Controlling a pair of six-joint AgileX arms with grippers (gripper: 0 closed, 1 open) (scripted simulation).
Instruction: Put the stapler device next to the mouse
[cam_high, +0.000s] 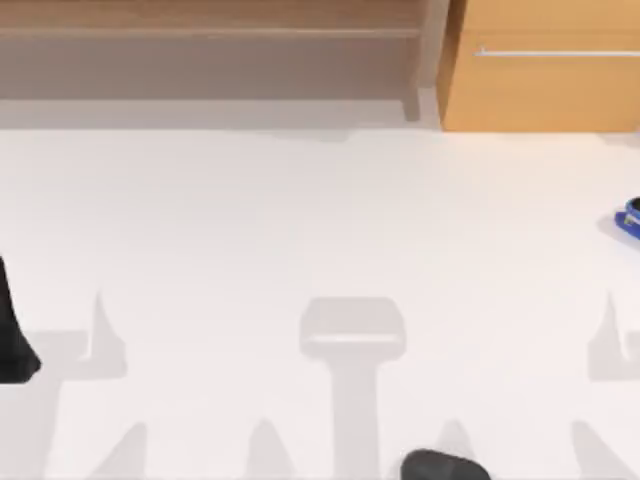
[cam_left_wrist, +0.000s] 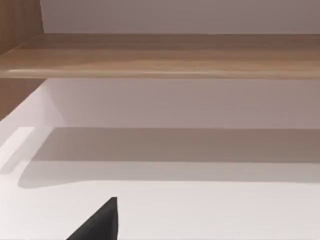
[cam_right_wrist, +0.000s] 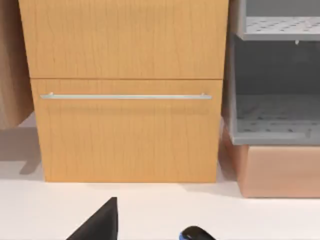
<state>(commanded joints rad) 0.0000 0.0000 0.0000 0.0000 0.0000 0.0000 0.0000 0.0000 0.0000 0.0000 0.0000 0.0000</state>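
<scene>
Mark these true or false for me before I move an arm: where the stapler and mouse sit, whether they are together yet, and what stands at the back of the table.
1. The stapler device lies at the table's right edge in the top view. True.
2. The mouse sits at the far back of the table. False: it is at the near edge, right of centre.
3. The stapler device already touches the mouse. False: they lie well apart, with bare table between them.
4. A wooden drawer unit with a metal handle stands at the back right. True.
5. The stapler device is red. False: it is bright blue.
</scene>
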